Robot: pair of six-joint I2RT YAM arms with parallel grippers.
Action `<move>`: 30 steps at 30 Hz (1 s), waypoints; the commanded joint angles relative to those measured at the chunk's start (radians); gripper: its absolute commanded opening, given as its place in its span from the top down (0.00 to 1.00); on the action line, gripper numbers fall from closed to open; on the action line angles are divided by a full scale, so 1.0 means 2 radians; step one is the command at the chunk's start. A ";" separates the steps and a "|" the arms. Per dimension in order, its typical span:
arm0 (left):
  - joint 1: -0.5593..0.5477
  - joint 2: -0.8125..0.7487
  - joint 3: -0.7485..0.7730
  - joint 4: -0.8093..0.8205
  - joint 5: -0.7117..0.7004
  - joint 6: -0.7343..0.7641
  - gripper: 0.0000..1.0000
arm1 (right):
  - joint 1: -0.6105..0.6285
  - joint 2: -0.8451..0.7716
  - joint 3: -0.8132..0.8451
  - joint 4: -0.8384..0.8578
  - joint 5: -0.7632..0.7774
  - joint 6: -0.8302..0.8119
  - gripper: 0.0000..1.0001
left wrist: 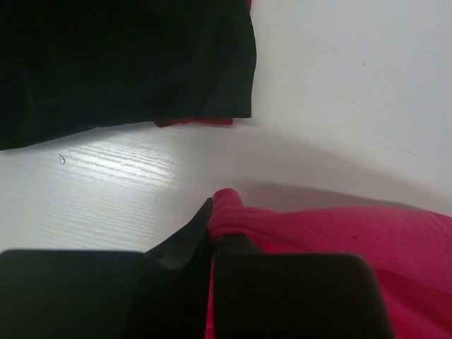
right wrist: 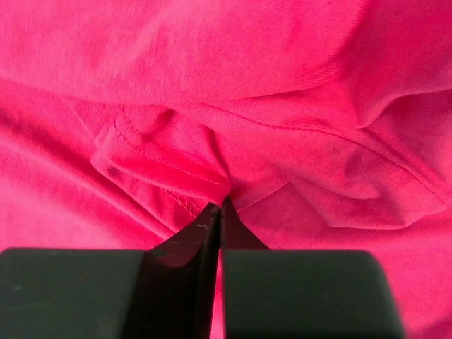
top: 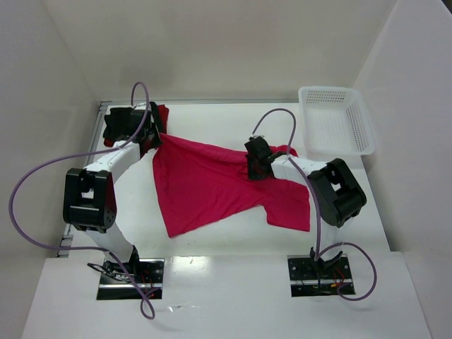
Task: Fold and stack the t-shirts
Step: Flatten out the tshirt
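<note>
At the near side, the crimson-pink t-shirt (top: 205, 187) lay spread and rumpled across the middle of the white bench (top: 233, 244), one sleeve trailing to the right. The right fingers (right wrist: 187, 244) were pressed together on a raised fold of that shirt beside a stitched hem. From above, the right arm (top: 339, 191) covered the pinch itself. The wrist view was filled with pink cloth, so which part of the shirt was held could not be told.

Farther back on the left, the left fingers (left wrist: 180, 247) were closed on a bunched corner of the same shirt, with cloth squeezed up between their tips. From above, the left arm (top: 88, 198) hid that grip.

Just beyond lay the black t-shirt (left wrist: 127, 56), cut off by the top and left edges of the wrist view. Only a thin sliver of the darker red t-shirt (left wrist: 194, 121) showed past its near hem. Whether either was neatly folded was hard to make out.

At the far right corner stood the white basket (top: 335, 123), close to the right end of the crimson-pink shirt.
</note>
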 commanded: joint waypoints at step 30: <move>0.017 -0.248 0.226 -0.093 -0.003 0.082 1.00 | -0.029 -0.206 0.418 0.022 0.156 -0.151 1.00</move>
